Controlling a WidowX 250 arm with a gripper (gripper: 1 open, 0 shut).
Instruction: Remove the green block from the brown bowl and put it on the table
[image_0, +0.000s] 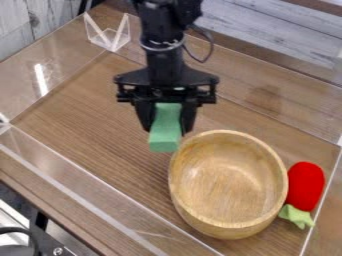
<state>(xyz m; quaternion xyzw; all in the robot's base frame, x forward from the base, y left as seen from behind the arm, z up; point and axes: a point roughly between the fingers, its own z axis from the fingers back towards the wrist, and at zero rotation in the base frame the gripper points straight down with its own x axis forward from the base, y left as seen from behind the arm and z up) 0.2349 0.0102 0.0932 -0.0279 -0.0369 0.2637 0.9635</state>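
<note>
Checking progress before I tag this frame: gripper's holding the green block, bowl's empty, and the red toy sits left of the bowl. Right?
One thing is wrong: the red toy sits right of the brown bowl, not left, as the camera view shows. The rest holds: the gripper holds the green block, and the bowl is empty.
</note>
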